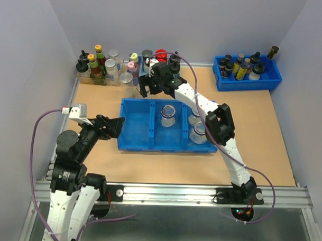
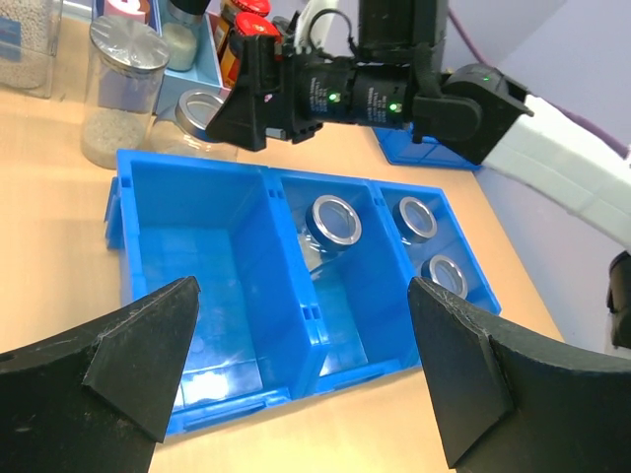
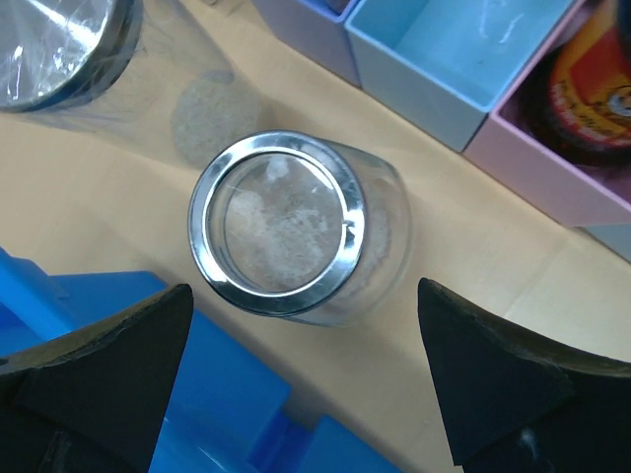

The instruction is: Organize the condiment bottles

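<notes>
A blue three-compartment bin sits mid-table. Its middle compartment holds one clear silver-rimmed jar, also in the left wrist view. The right compartment holds two more jars; the left compartment is empty. A fourth jar stands on the table just behind the bin. My right gripper is open, hovering right above it, a finger on each side, not touching. A taller jar with a flat silver lid stands left of it. My left gripper is open and empty at the bin's front-left.
A rack of capped bottles stands at the back left. Pastel small boxes with red-capped bottles stand behind the right gripper. A blue tray of dark bottles is at the back right. The right arm crosses over the bin.
</notes>
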`<action>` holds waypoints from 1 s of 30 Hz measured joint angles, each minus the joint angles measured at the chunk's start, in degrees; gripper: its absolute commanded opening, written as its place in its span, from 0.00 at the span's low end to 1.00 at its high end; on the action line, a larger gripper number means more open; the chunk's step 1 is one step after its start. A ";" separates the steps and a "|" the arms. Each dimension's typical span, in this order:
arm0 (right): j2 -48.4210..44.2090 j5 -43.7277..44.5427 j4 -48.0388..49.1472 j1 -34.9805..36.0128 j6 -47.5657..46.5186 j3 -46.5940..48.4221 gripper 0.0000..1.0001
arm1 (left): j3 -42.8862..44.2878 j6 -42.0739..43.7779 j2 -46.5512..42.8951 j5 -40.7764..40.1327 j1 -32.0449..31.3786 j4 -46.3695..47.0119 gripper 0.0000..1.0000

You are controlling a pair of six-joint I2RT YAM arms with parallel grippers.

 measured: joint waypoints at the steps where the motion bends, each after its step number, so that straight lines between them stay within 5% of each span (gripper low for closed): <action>1: 0.46 -0.70 -0.02 0.04 0.00 0.17 1.00 | 0.02 -0.02 -0.20 -0.02 0.00 0.00 0.99; 13: 2.97 -4.76 -0.20 0.37 0.00 3.48 1.00 | -0.59 -0.66 -0.87 0.07 -0.02 0.33 0.99; 24: 7.04 1.27 0.35 0.76 -0.02 7.28 0.94 | -2.23 -1.11 -1.99 0.26 -0.02 0.74 0.99; 30: 7.04 5.33 1.07 1.84 -0.68 7.45 1.00 | -3.74 -1.51 -2.05 0.83 -0.07 1.11 0.99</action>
